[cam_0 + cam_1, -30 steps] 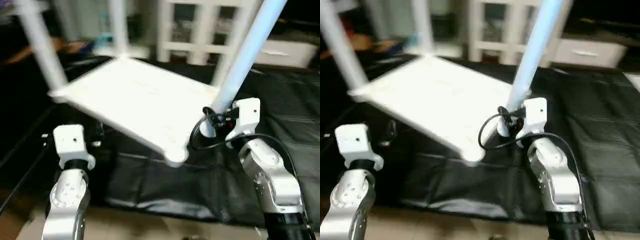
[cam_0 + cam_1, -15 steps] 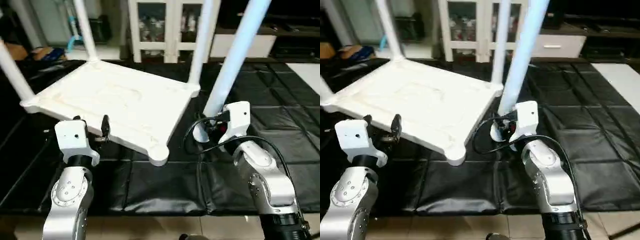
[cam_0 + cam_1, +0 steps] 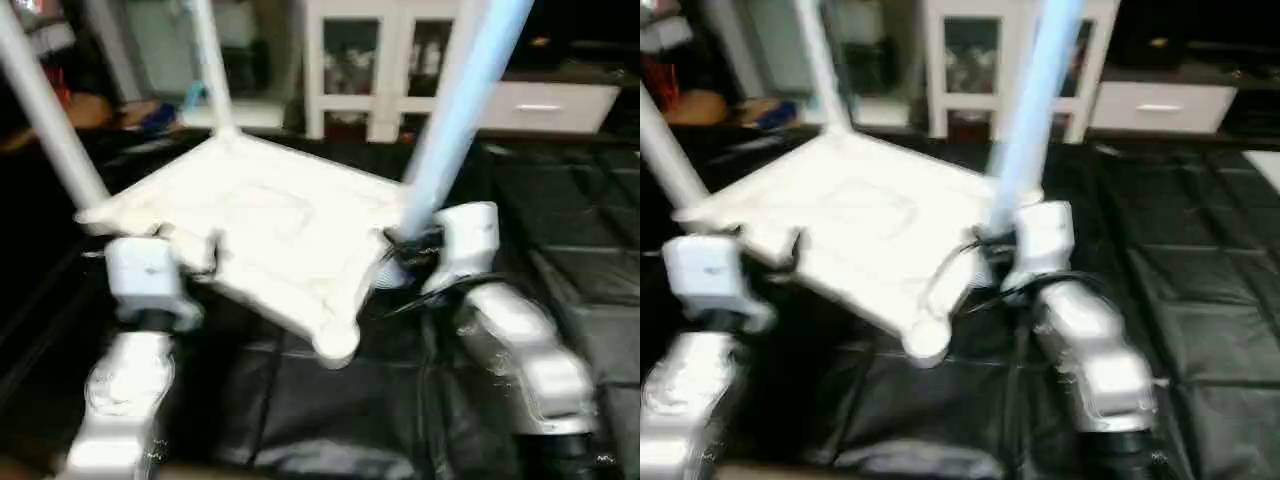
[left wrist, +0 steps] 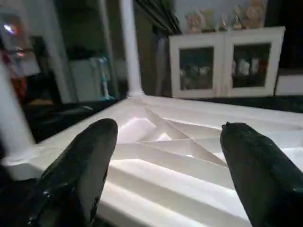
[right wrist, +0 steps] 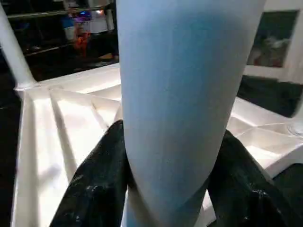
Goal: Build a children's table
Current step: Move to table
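The children's table top [image 3: 270, 215] lies upside down and tilted on the black mats, its X-ribbed underside [image 4: 161, 142] facing up. White legs stand at its left corner [image 3: 45, 115] and far corner [image 3: 208, 65]. The round socket at the near corner [image 3: 337, 345] holds no leg. My right gripper [image 5: 171, 132] is shut on another upright leg [image 3: 455, 120] low down, by the top's right corner; I cannot tell if that leg sits in a socket. My left gripper [image 4: 168, 127] is open at the top's near-left edge, with nothing between its fingers [image 4: 90, 156].
A white glass-door cabinet [image 3: 380, 60] and a white drawer unit [image 3: 550, 105] stand behind the table top. Black floor mats [image 3: 590, 260] stretch out to the right. Clutter lies on the floor at the back left [image 3: 150, 110].
The whole view has swung and blurred as the camera moved. My left gripper has come up from below the top's near-left edge to beside it. The right gripper keeps its hold on the leg.
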`<state>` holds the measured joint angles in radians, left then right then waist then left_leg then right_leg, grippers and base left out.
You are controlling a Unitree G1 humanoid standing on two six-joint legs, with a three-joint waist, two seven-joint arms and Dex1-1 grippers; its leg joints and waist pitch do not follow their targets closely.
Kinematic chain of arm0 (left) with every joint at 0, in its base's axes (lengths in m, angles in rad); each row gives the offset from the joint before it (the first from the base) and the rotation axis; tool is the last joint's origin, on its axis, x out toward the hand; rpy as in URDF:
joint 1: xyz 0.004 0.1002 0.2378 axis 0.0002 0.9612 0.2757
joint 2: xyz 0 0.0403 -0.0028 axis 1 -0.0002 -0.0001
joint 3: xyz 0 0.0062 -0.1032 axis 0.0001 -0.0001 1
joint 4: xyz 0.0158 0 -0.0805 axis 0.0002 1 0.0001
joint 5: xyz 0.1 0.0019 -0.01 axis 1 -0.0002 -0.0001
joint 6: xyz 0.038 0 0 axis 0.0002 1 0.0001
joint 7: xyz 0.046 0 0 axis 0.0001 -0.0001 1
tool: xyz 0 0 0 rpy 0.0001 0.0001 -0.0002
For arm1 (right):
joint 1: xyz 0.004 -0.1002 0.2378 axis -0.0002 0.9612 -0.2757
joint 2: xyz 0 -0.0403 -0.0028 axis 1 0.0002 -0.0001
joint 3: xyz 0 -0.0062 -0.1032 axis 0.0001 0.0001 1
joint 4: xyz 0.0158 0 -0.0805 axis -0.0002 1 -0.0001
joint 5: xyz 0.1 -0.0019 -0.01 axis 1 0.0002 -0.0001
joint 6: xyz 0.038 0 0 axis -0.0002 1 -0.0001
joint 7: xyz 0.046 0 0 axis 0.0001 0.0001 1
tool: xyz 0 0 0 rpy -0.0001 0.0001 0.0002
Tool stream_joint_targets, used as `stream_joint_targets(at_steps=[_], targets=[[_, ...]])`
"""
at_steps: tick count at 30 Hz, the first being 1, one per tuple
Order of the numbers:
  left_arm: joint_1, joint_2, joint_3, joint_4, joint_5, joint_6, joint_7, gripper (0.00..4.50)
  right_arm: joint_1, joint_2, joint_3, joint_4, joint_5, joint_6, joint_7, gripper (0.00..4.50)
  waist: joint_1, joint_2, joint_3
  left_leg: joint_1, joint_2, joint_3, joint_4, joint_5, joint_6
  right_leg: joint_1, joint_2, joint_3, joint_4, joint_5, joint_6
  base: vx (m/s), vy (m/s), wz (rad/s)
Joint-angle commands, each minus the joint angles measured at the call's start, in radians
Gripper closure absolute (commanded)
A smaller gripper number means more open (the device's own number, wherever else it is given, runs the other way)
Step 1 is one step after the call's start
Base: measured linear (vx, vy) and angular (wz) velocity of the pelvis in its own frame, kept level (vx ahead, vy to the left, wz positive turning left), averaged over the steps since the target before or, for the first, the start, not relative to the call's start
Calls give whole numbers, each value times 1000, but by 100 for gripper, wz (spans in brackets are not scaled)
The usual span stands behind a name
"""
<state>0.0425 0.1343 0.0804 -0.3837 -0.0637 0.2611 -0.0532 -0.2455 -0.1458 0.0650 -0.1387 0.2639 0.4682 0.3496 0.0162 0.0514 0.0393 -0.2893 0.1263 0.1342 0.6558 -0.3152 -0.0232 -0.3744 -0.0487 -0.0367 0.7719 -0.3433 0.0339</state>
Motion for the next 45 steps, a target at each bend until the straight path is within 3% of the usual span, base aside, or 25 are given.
stream_joint_targets(at_steps=[1, 2, 3, 4, 5, 6, 7, 8, 9, 10, 11, 13, 15, 16, 19, 20, 21, 23, 24, 26, 30, 37, 40, 42, 45], targets=[[1, 4, -29, 0, -4, 11, -38, 61, -2, -20, -39, -23, 11, 2, 0, 266, -37, 5, -69, 94, 118, -90, -64, 520, 364, -128, -61, 6, -64, 288, 37, 162, -17, -29], [1, 5, -29, 0, -4, 11, -39, 61, -2, -20, -39, -23, 12, 2, 1, 266, -37, -18, -75, 70, 63, -52, -21, 621, 358, -113, -73, 20, -124, 429, -7, 61, -18, -10], [5, 16, -33, 2, -16, -1, -64, 61, -2, -19, -38, -23, 11, 2, 1, 266, -27, -98, -97, -53, -64, -8, 22, 529, 259, 21, -94, 80, -174, 766, -14, 0, 0, 0], [10, 35, -44, 7, -37, -21, -108, 61, -2, -18, -37, -22, 9, 1, 2, 266, -7, -91, -95, -125, -32, -50, 39, 326, 187, 90, -195, 149, -141, 1273, -125, 0, 0, 0], [13, 46, -50, 10, -47, -31, -132, 61, -1, -17, -36, -21, 7, 0, 2, 266, 3, -88, -105, -126, -24, -51, 16, 302, 136, 101, -175, 124, -121, 1484, -158, 61, -24, 3], [18, 62, -61, 12, -51, -40, -157, 61, -1, -16, -35, -21, 6, -1, 3, 266, 0, -76, -103, -130, -23, -51, -13, 300, 60, 96, -122, 90, -114, 1589, -196, 0, 0, 0], [24, 79, -72, 17, -52, -48, -181, 61, 1, -15, -35, -22, 5, -2, 5, 266, -8, -44, -90, -121, -9, -49, -47, 349, 29, 72, -76, 58, -130, 1362, -210, 0, 0, 0], [28, 90, -75, 22, -59, -47, -203, 61, 2, -15, -33, -23, 7, -4, 5, 266, -13, -27, -85, -114, 4, -48, -53, 364, 25, 62, -59, 47, -133, 1193, -217, 0, 0, 0], [29, 101, -76, 26, -63, -39, -221, 61, 2, -17, -31, -24, 8, -4, 4, 266, -21, -11, -74, -79, 37, -50, -62, 332, 17, 31, -41, 23, -156, 779, -249, -53, 20, -2], [29, 113, -78, 32, -64, -35, -241, 61, 2, -19, -30, -26, 9, -5, 4, 266, -34, -9, -65, -72, 58, -53, -78, 231, 12, 31, -42, 22, -177, 422, -268, -53, 20, -2], [29, 113, -78, 32, -64, -35, -241, 61, 2, -19, -30, -26, 9, -5, 4, 266, -32, -3, -60, -66, 64, -52, -84, 170, 7, 27, -47, 24, -187, 306, -272, -65, 16, 1], [22, 162, -94, 68, -77, -32, -328, 61, 3, -26, -30, -27, 7, -7, 7, 266, -33, -15, -29, -42, 70, -24, -109, -220, -24, 2, -52, 40, -230, -107, -248, -34, 5, 8], [17, 224, -126, 84, -121, -2, -444, 43, 1, -30, -36, -27, 8, -6, 13, 266, -35, -19, -19, -28, 69, -14, -114, -347, -61, -15, -57, 47, -251, -294, -191, -93, 1, 19], [17, 244, -137, 85, -136, 14, -479, 32, 0, -31, -38, -27, 8, -5, 16, 266, -37, -18, -19, -29, 67, -15, -120, -370, -72, -15, -58, 46, -253, -343, -158, -74, -5, 11], [6, 296, -161, 94, -160, 50, -557, 6, -1, -35, -41, -23, 10, -9, 26, 266, -42, -19, -27, -46, 70, -17, -122, -307, -74, -6, -67, 49, -245, -289, -144, -60, -2, 1], [-20, 320, -165, 119, -165, 59, -594, 6, -2, -39, -41, -19, 12, -11, 34, 266, -45, -26, -26, -50, 70, -15, -122, -298, -71, -5, -68, 50, -246, -282, -147, -52, -5, -2], [-47, 336, -165, 147, -169, 60, -626, 6, -5, -44, -39, -13, 15, -15, 42, 266, -44, -21, -26, -54, 66, -15, -123, -288, -66, -4, -67, 51, -247, -300, -141, 0, 0, 0], [-116, 392, -187, 231, -137, 30, -715, 6, -12, -65, -29, -7, 21, -27, 78, 266, -43, -18, -29, -45, 61, -11, -118, -283, -64, -10, -68, 52, -252, -319, -133, 0, 0, 0], [-133, 414, -201, 260, -108, 14, -732, 6, -14, -71, -27, -8, 23, -29, 89, 266, -43, -12, -32, -50, 61, -13, -120, -258, -62, -5, -68, 52, -248, -288, -138, 0, 0, 0], [-162, 456, -229, 303, -68, -9, -761, 6, -16, -80, -26, -9, 28, -32, 106, 266, -44, -17, -33, -59, 65, -14, -121, -220, -55, 3, -71, 53, -244, -251, -149, 0, 0, 0], [-223, 537, -276, 389, -35, -38, -863, 6, -12, -102, -28, -23, 40, -36, 148, 266, -47, 2, -44, -56, 64, -10, -118, -159, -45, 6, -69, 54, -233, -130, -200, 0, 0, 0], [-274, 605, -286, 419, -79, 12, -1011, 6, 13, -133, -21, -46, 54, -31, 193, 266, -36, 8, -58, -56, 62, 4, -101, 63, 11, 21, -66, 45, -201, 209, -327, 34, 1, -1], [-306, 596, -292, 472, -73, -19, -1024, 6, 10, -130, -17, -46, 57, -29, 199, 266, -36, 9, -55, -53, 63, 7, -104, 47, 23, 22, -66, 44, -205, 184, -332, 0, 0, 0], [-330, 572, -280, 511, -84, -53, -1016, 6, 9, -130, -10, -49, 58, -29, 206, 266, -36, 15, -52, -52, 66, 6, -107, 5, 11, 23, -68, 44, -207, 138, -331, 0, 0, 0], [-356, 558, -280, 548, -79, -85, -1016, 41, 8, -130, -2, -52, 62, -29, 216, 266, -37, 9, -50, -52, 70, 7, -111, -52, -12, 25, -71, 47, -214, 73, -324, 0, 0, 0]])
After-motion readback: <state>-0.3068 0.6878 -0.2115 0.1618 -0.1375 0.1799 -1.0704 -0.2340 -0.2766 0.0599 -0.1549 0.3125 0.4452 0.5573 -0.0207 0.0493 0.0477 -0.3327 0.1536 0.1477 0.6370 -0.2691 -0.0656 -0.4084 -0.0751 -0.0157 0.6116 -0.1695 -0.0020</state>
